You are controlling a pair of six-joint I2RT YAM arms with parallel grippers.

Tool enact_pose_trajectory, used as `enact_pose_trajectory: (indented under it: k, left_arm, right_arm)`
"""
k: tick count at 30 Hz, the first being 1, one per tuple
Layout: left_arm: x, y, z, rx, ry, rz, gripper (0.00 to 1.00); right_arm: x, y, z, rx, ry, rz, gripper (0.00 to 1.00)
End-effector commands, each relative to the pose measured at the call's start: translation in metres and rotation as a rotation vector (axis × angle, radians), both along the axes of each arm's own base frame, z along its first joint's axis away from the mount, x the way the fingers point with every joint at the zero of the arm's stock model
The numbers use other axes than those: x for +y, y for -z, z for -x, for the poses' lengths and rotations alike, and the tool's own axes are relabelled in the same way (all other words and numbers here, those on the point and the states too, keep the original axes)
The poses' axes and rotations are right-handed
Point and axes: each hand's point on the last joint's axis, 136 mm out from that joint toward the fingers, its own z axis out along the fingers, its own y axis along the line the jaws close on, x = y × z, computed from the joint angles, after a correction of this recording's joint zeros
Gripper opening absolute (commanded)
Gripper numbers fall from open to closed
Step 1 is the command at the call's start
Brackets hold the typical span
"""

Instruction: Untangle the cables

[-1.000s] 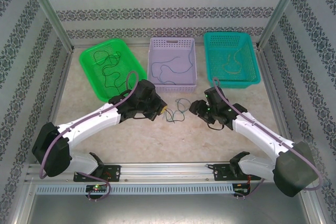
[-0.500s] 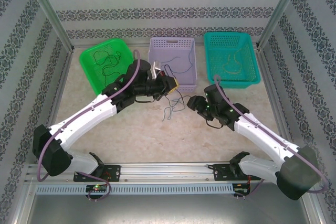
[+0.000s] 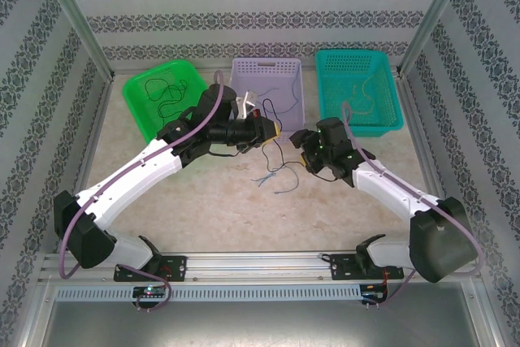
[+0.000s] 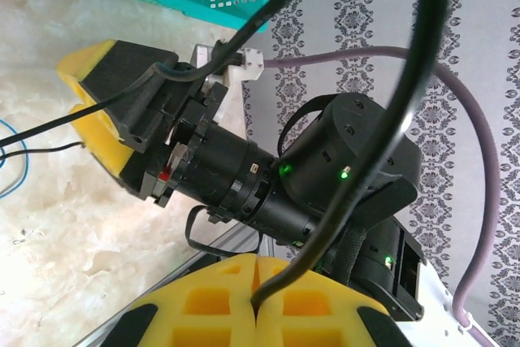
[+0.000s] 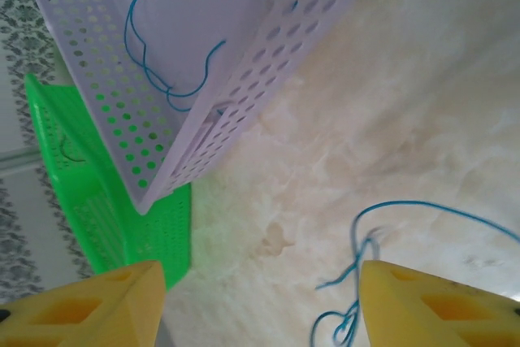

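My left gripper (image 3: pixel 268 129) hangs raised in front of the purple basket (image 3: pixel 268 91). It is shut on a dark cable (image 4: pixel 426 22), pinched between its yellow pads (image 4: pixel 219 310). That cable trails down to a small tangle with a blue cable (image 3: pixel 279 175) on the table. My right gripper (image 3: pixel 305 152) is just right of the tangle, low over the table, and it also appears in the left wrist view (image 4: pixel 106 115). In the right wrist view it (image 5: pixel 260 274) stands open over bare tabletop. The blue cable (image 5: pixel 382 233) lies beside its right finger (image 5: pixel 431 306).
Three baskets stand along the back: a green basket (image 3: pixel 162 99) with a dark cable, the purple basket (image 5: pixel 268 38) with a blue cable (image 5: pixel 162 38), and a teal basket (image 3: pixel 357 87) with a tan cable. Aluminium posts and patterned walls enclose the table.
My left gripper has risen and swung back toward the purple basket, pulling the dark cable up. The tangle is about where it was. My right gripper has opened wider and moved slightly back.
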Motion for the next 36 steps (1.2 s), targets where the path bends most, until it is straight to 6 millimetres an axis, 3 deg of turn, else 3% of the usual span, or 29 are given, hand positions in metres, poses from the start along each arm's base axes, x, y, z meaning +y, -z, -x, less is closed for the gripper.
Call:
enact_pose_trajectory:
  k: [1,10,14,17,23,28,30,32,36]
  left_arm:
    - [0.002,-0.004,-0.001,-0.028,0.020,-0.004,0.00]
    - [0.005,-0.003,-0.002,-0.042,0.013,-0.026,0.00]
    - [0.002,-0.002,-0.004,-0.037,0.017,-0.013,0.00]
    - [-0.001,-0.002,-0.002,-0.028,0.029,-0.001,0.00]
    - [-0.003,0.000,0.003,-0.007,0.055,0.022,0.00]
    - [-0.002,0.000,0.007,-0.012,0.065,0.024,0.00]
    - [-0.002,0.000,0.010,-0.013,0.075,0.023,0.00]
    - [-0.001,0.000,0.015,-0.016,0.102,0.014,0.00]
    - [0.012,0.019,0.046,0.029,0.247,-0.117,0.00]
  right_arm:
    - [0.011,0.001,0.006,0.074,0.091,-0.115,0.62]
    - [-0.030,0.021,0.059,0.172,0.164,0.044,0.65]
    - [-0.030,0.032,0.080,0.212,0.205,-0.024,0.70]
    - [-0.025,0.029,0.070,0.171,0.269,-0.081,0.71]
    - [-0.005,0.011,0.019,0.105,0.309,-0.133,0.70]
    - [0.021,0.018,-0.002,0.129,0.305,-0.184,0.53]
    - [0.020,0.020,-0.008,0.121,0.326,-0.186,0.24]
    - [0.004,0.018,-0.012,0.101,0.348,-0.141,0.00]
    - [-0.060,0.006,-0.029,0.020,0.366,-0.007,0.00]
